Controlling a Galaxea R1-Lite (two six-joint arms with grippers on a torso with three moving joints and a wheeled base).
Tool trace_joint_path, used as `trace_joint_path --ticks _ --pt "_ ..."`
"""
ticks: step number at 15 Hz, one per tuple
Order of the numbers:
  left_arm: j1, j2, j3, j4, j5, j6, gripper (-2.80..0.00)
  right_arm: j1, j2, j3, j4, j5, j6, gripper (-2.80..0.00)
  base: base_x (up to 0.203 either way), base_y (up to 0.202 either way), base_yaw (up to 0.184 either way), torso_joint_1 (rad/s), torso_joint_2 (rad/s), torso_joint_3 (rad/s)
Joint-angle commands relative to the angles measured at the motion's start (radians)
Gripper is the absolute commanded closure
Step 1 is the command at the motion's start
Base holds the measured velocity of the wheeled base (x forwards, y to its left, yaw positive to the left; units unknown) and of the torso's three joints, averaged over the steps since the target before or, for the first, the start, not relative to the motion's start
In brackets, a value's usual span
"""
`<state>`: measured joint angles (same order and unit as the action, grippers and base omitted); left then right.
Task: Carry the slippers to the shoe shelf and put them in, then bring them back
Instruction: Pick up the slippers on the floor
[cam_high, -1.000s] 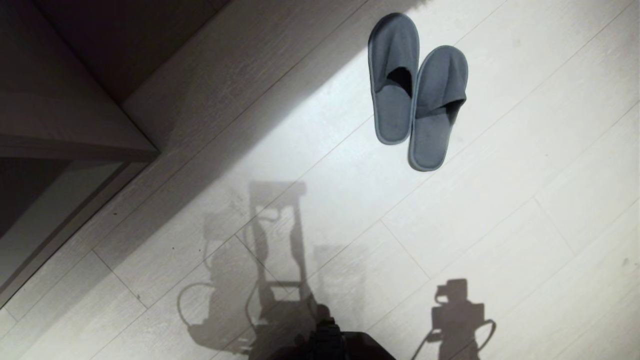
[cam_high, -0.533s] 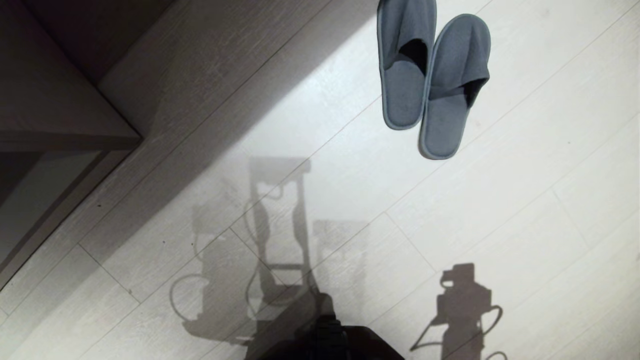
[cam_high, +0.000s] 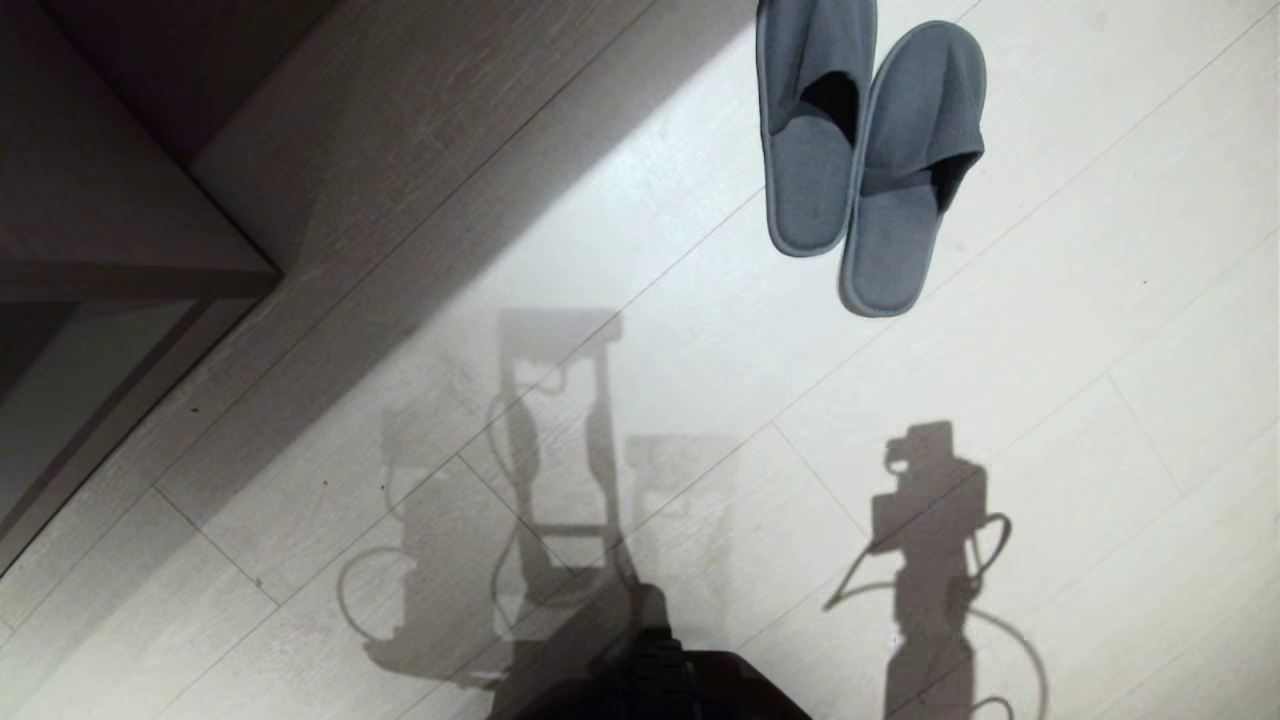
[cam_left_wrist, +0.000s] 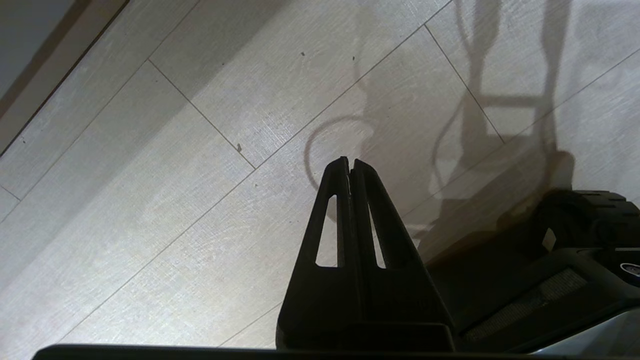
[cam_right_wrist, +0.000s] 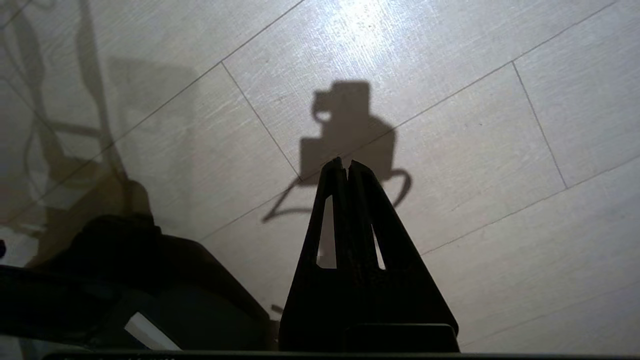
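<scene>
Grey-blue slippers (cam_high: 868, 150); pale, perhaps whitish wood-grain floor (cam_high: 1050, 400).

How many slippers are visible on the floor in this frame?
2. The slippers lie side by side on the pale floor at the head view's upper right: one cut off by the top edge, the other touching its right side.

Pale plank floor (cam_high: 1050, 450), grey-blue slippers (cam_high: 865, 150) side by side

Slippers (cam_high: 868, 150) side by side on floor (cam_high: 1050, 330), far right.
</scene>
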<state>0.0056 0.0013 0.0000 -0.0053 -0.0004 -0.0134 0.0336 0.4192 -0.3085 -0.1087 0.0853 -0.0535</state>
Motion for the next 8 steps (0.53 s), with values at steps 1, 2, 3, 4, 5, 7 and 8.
trace_joint_path --ticks 1,2,3,4,5,7,8 --pt "0.001 0.000 0.000 -0.001 0.000 0.000 0.00 0.006 0.280 -0.028 -0.099 0.014 0.000 0.00 0.000 0.000 0.000 0.000 0.00 0.000" --pt "0.001 0.000 0.000 -0.001 -0.001 0.000 0.00 0.008 0.396 -0.039 -0.191 0.029 0.000 0.00 0.000 0.000 0.000 0.000 0.00 0.000" --pt "0.001 0.000 0.000 -0.001 0.000 0.000 0.00 0.009 0.524 -0.059 -0.290 0.045 0.000 0.00 0.000 0.000 0.000 0.000 0.00 0.000" --pt "0.001 0.000 0.000 -0.001 0.000 0.000 0.00 0.012 0.641 -0.087 -0.378 0.062 0.001 0.00 0.000 0.000 0.000 0.000 0.00 0.000" --pt "0.001 0.000 0.000 -0.001 0.000 0.000 0.00 0.020 0.748 -0.126 -0.457 0.075 0.007 0.00 0.000 0.000 0.000 0.000 0.00 0.000" --pt "0.002 0.000 0.000 -0.001 -0.001 0.000 0.00 0.062 0.912 -0.253 -0.591 0.093 0.042 0.00 0.000 0.000 0.000 0.000 0.00 0.000" --pt "0.001 0.000 0.000 -0.001 -0.001 0.000 0.00 0.091 0.973 -0.327 -0.647 0.089 0.060 -2.80 0.000 0.000 0.000 0.000 0.00 0.000"
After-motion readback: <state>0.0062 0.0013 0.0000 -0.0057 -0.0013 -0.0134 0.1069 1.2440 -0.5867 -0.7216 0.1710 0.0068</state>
